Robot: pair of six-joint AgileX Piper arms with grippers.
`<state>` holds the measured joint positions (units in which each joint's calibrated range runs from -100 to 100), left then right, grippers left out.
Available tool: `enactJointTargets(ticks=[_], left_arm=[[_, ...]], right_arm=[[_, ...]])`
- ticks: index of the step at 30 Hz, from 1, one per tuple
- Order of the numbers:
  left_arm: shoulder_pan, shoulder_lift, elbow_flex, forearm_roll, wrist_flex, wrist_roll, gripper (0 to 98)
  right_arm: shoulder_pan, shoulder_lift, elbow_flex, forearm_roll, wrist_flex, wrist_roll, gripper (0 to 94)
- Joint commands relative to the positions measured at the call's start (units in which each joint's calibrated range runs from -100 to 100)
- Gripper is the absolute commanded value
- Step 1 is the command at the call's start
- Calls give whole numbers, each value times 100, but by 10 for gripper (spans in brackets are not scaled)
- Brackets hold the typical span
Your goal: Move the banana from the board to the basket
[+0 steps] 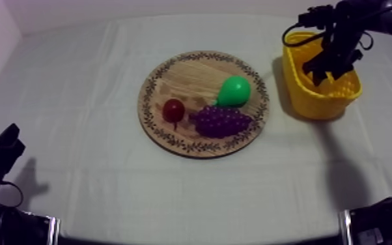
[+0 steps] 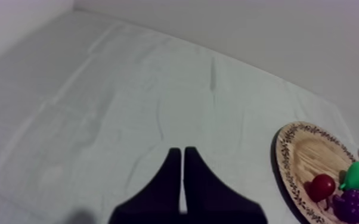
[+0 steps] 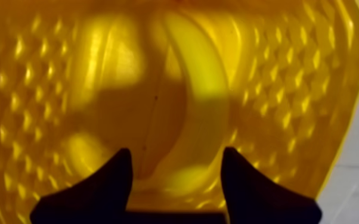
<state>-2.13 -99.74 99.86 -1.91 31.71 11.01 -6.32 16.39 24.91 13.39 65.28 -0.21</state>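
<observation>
The banana is lying inside the yellow basket, curving along its floor close to one patterned wall, so the task's thing is sitting where the task is asking for it. The right arm is reaching down from above the basket's mouth. In the right wrist view the right jaws are standing apart, released, with one finger at each side of the banana's near end. As far as I can tell, they are not pressing on it. I am judging that they are hanging there because the drop is the step in hand, and that only lifting the arm clear of the rim is remaining. The left arm is resting low at its own side of the bench, well apart from the fruit. The left jaws are lying clenched together on nothing, as a narrow wedge, probably because this arm is having no part in the work and is keeping out of the way. On the wooden board in the middle of the bench, the pear, the bunch of grapes and the small red fruit are sitting close together, the pear and the grapes touching. No brand, label or readable writing is showing. The board's rim is carrying only a leaf-like ornament, not letters.
</observation>
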Motion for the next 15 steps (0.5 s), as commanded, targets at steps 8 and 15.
enactJointTargets(ticks=[8, 15], left_arm=[[0, -1, 3, 3, -2, 0, 1], [0, -1, 3, 3, -2, 0, 1]], right_arm=[[4, -55, -131, -119, 58, 56, 264], [28, -129, -191, -128, -28, -28, 122]])
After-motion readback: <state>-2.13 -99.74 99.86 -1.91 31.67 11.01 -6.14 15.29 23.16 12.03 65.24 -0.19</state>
